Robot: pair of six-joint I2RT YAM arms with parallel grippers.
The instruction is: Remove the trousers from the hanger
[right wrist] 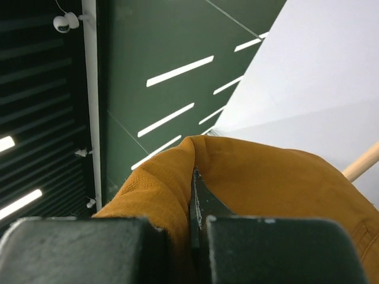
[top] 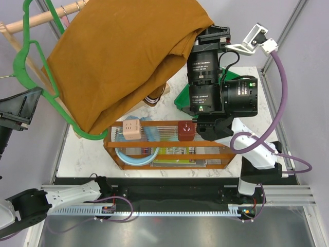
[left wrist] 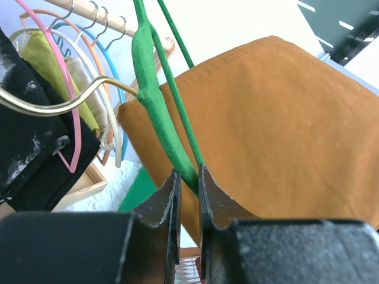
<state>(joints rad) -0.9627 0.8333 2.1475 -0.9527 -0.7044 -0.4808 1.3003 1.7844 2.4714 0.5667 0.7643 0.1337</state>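
High above the counter (top: 77,154), the trousers (top: 128,56) hang draped over the hanger (top: 20,62), whose green bar the left gripper (left wrist: 188,180) clamps tight, while the right gripper (right wrist: 194,201) pinches a fold of their cloth.

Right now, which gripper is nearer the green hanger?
Left. The left gripper is shut on the hanger; the right gripper pinches the trousers on their far side, apart from it.

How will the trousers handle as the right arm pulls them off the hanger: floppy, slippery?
Likely floppy: the trousers drape and fold over the hanger, so they should sag where unheld. Probably not slippery: the weave looks matte, and the right end effector pinches a fold.
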